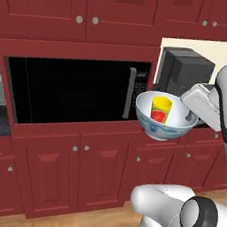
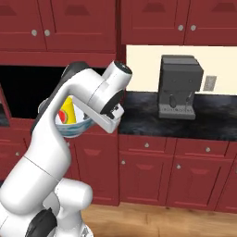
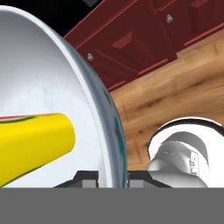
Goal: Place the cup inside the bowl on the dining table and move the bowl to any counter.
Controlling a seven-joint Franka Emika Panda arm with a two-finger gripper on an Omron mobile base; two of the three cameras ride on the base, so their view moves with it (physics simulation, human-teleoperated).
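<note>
The white bowl point(image 1: 159, 126) with a faint blue pattern hangs in the air in front of the dark red cabinets. The small yellow cup point(image 1: 161, 109) with a red mark stands inside it. My gripper point(image 1: 189, 116) is shut on the bowl's right rim. In the hand view the rim of the bowl point(image 3: 43, 78) runs between my gripper point(image 3: 112, 177), one finger on each side, and the cup point(image 3: 35, 144) lies against the inner wall. In the right base view my arm hides part of the bowl point(image 2: 76, 127) and cup point(image 2: 67, 112). The dining table is out of view.
A built-in black microwave point(image 1: 73, 88) sits just left of the bowl. To the right, a black marbled counter point(image 2: 217, 120) on red cabinets carries a dark coffee machine point(image 2: 179, 87). Red upper cabinets point(image 1: 88, 6) hang above. Wooden floor point(image 2: 162, 222) lies below.
</note>
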